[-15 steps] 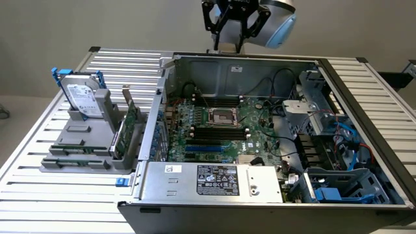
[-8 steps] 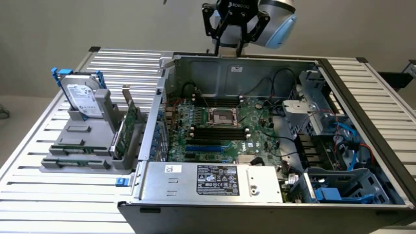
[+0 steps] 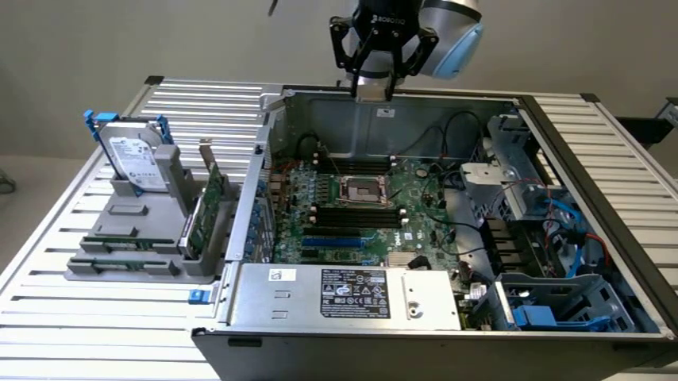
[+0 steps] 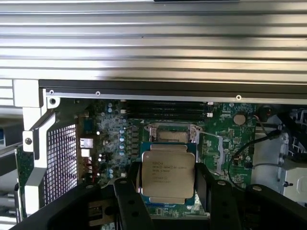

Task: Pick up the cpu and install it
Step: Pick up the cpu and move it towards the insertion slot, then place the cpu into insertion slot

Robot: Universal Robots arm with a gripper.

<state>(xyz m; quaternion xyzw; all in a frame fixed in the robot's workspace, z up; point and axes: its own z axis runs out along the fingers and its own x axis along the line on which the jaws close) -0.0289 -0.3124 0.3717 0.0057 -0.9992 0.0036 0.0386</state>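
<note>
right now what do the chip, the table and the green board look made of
chip: metal lid, dull silver with printed text; its green rim looks like circuit board.
table: probably aluminium, pale grey ribbed slats with a soft sheen.
board: green circuit-board laminate, matte, covered in components.

Small square cpu [image 4: 168,175], dull silver lid with printed text, thin green rim, clamped by opposite edges in gripper [image 4: 168,179], twelve o'clock in exterior view.
</note>
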